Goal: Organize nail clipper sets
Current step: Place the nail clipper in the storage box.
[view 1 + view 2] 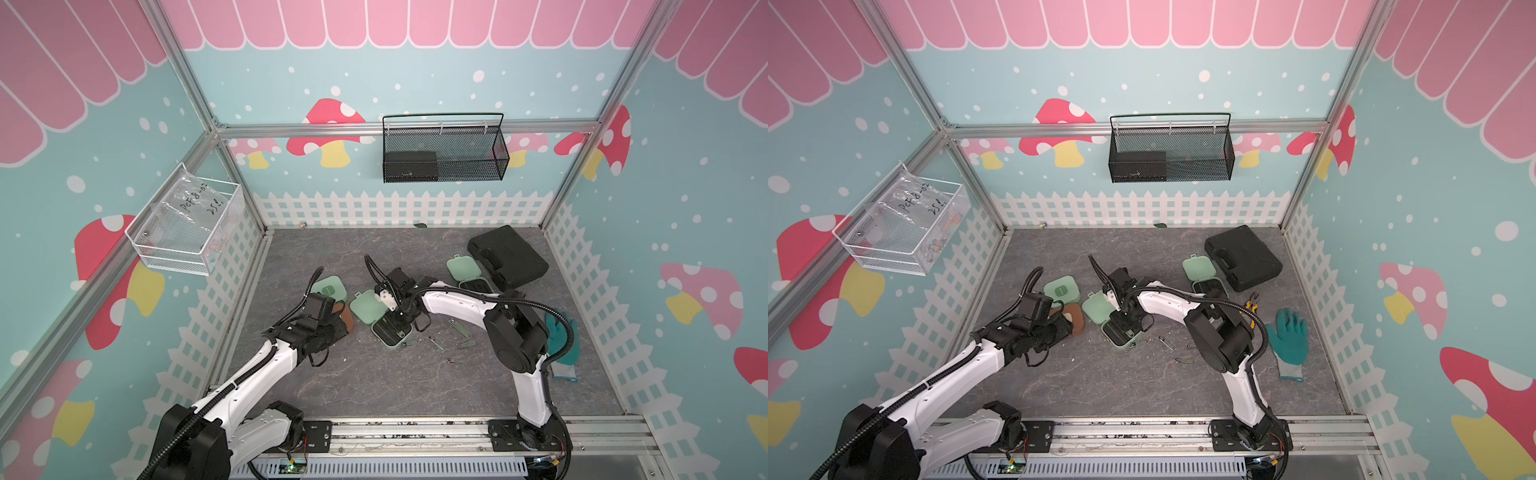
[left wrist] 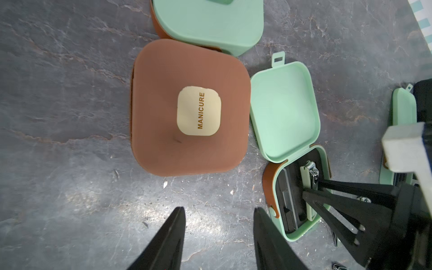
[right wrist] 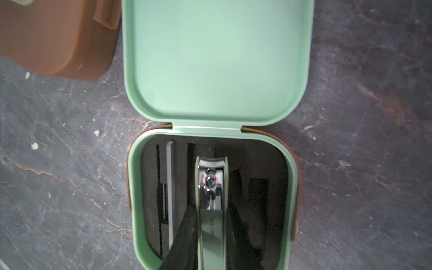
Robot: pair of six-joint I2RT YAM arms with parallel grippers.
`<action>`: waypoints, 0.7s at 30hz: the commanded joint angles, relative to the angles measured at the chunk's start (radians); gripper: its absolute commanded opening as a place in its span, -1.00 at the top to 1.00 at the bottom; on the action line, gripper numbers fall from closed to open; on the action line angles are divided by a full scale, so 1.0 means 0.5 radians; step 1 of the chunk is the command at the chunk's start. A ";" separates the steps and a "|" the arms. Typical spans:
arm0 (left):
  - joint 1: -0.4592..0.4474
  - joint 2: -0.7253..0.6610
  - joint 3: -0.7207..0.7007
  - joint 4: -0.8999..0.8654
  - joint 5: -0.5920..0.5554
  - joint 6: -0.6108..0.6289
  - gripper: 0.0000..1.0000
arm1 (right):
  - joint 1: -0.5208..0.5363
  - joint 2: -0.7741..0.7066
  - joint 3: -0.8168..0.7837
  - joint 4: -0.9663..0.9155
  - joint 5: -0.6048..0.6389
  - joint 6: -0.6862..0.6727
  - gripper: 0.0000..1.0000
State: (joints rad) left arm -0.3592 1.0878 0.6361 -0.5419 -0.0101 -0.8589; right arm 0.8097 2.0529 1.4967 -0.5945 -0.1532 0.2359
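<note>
An open mint green case (image 3: 289, 177) lies mid-floor with its lid (image 3: 217, 60) folded back. My right gripper (image 3: 211, 208) reaches into its black insert, shut on a mint-and-chrome nail clipper (image 3: 211, 187); a slim metal tool (image 3: 170, 187) sits in a slot beside it. My left gripper (image 2: 218, 209) hangs open over bare floor, just short of the closed brown case (image 2: 189, 107) marked MANICURE. A closed mint case (image 2: 210, 23) lies beyond the brown one. Another open mint case (image 1: 463, 268) is at the back right. Loose clippers (image 1: 460, 328) lie on the floor under my right arm.
A large black tool case (image 1: 507, 257) sits at the back right. A teal glove (image 1: 1287, 336) and yellow-handled pliers (image 1: 1252, 305) lie at the right. A black mesh basket (image 1: 442, 149) hangs on the back wall, a white wire basket (image 1: 187, 224) on the left wall.
</note>
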 commanded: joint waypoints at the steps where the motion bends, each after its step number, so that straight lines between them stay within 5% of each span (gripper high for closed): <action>1: 0.013 0.018 0.020 -0.006 -0.003 0.008 0.00 | 0.001 0.046 -0.011 0.032 -0.061 -0.042 0.91; 21: 0.014 0.064 0.019 0.035 0.031 0.003 0.00 | 0.015 0.074 -0.072 0.011 0.018 -0.076 0.91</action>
State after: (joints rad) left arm -0.3592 1.1164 0.6361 -0.5327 -0.0013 -0.8566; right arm 0.8127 2.0579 1.4620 -0.5533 -0.1917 0.2314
